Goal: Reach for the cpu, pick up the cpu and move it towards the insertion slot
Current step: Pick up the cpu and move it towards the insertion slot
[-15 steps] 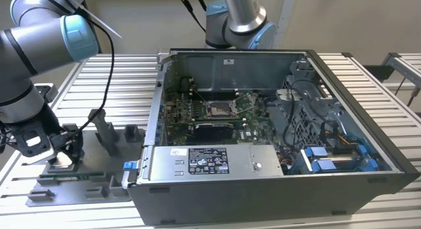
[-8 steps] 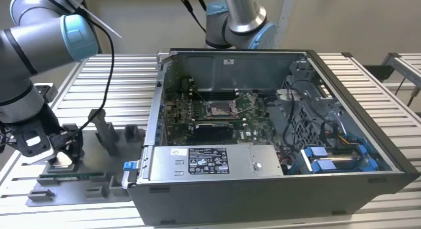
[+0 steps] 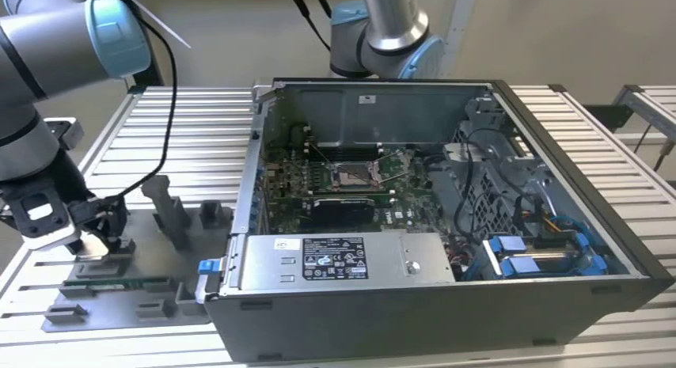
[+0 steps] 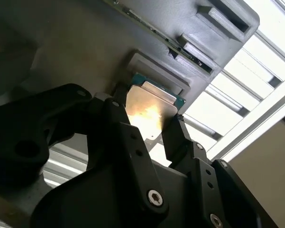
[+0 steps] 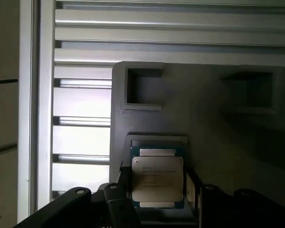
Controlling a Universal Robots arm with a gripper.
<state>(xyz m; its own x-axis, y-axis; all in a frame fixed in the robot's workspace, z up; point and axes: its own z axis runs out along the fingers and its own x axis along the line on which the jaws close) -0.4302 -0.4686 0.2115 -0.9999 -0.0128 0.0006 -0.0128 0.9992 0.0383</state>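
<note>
Second wrist view: the gripper [image 4: 144, 116] held the cpu [image 4: 151, 107] with its jaws closed on the edges. An uneven grip here could tilt the cpu against its recess wall or clip a corner. A weak edge grip could drop it on lifting.

First wrist view: the cpu [image 5: 157, 178] was held just above a recess of the tray [image 5: 204, 118]. It was centred between the 2 fingers [image 5: 190, 187], with one against either side.

Exterior view: the gripper [image 3: 97, 245] hung low over the tray [image 3: 111, 309], well apart from the slot [image 3: 352, 176] inside the case [image 3: 444, 305].
</note>
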